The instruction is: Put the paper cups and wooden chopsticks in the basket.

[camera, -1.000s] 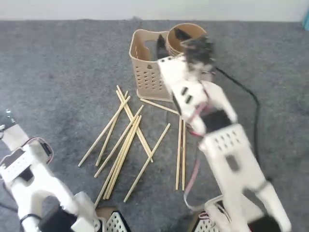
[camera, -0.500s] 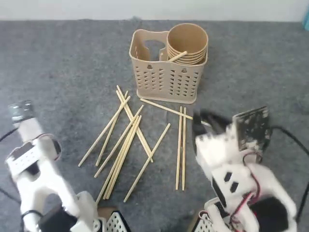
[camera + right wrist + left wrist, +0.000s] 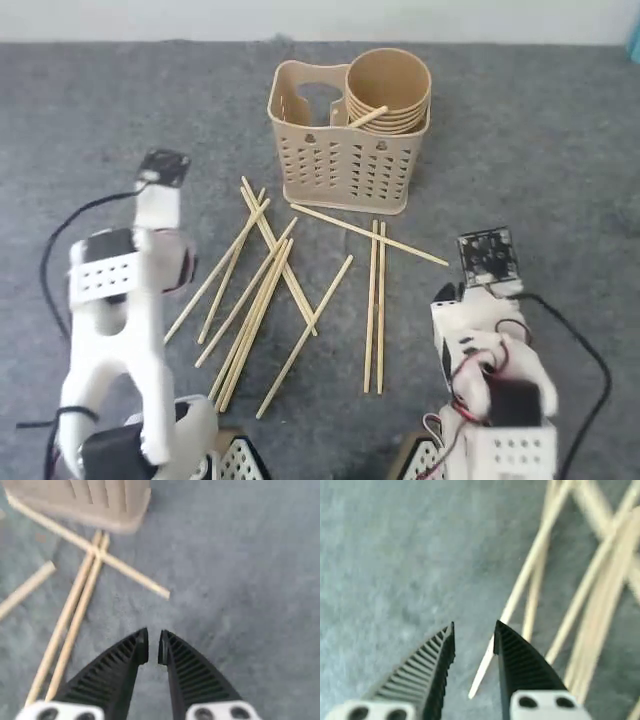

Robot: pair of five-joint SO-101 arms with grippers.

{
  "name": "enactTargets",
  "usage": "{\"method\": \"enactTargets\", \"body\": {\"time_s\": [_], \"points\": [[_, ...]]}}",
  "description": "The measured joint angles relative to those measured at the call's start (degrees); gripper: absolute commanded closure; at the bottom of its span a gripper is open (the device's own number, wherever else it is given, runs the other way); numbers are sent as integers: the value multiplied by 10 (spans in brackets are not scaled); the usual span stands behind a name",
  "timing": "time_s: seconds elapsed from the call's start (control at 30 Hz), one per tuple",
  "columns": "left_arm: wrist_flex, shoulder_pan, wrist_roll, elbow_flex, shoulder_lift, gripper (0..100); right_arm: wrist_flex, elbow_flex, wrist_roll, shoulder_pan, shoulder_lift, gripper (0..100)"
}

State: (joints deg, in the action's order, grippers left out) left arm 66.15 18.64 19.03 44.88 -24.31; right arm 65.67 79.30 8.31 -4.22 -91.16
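Observation:
A stack of paper cups (image 3: 388,85) sits in the right compartment of the beige basket (image 3: 340,165), with one chopstick (image 3: 366,117) leaning against it. Several wooden chopsticks (image 3: 255,300) lie fanned on the grey carpet, and a parallel pair (image 3: 376,300) lies to their right under a crossing one (image 3: 370,235). My left arm (image 3: 130,270) stands just left of the fan. Its gripper (image 3: 474,626) is open above the tip of a chopstick (image 3: 535,565). The right arm (image 3: 480,330) is at the front right. Its gripper (image 3: 153,631) is shut and empty over bare carpet, short of the pair (image 3: 75,615).
Grey carpet (image 3: 540,150) covers the whole surface, with free room left and right of the basket. The basket's left compartment (image 3: 305,100) holds nothing that I can see. Black cables (image 3: 580,340) trail beside both arm bases.
The right arm pulled back from the basket to the front right, leaving the cups stacked inside. The left arm rose from the front left corner toward the chopstick fan.

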Motion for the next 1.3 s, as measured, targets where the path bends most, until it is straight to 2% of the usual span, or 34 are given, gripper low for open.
{"method": "enactTargets", "body": {"time_s": [0.17, 0.3, 0.57, 0.9, 1.03, 1.17, 1.3], "points": [[-13, -96, 8, -11, 0, 877, -127, 137, -70, -3, 3, 951], [-60, -131, 44, -11, 0, 877, -145, 151, -80, 3, 2, 951], [-174, -151, 98, 33, 11, 876, -95, 158, -80, 2, -65, 951], [-181, -152, 98, -49, 222, 878, -49, 159, -80, 2, -118, 951], [-182, -154, 98, -66, 239, 885, -46, 159, -76, 2, -118, 951], [-201, -154, 98, -68, 241, 993, -44, 159, -64, 2, -118, 951], [-206, -153, 98, -68, 241, 987, -44, 159, -62, 2, -118, 951]]}}
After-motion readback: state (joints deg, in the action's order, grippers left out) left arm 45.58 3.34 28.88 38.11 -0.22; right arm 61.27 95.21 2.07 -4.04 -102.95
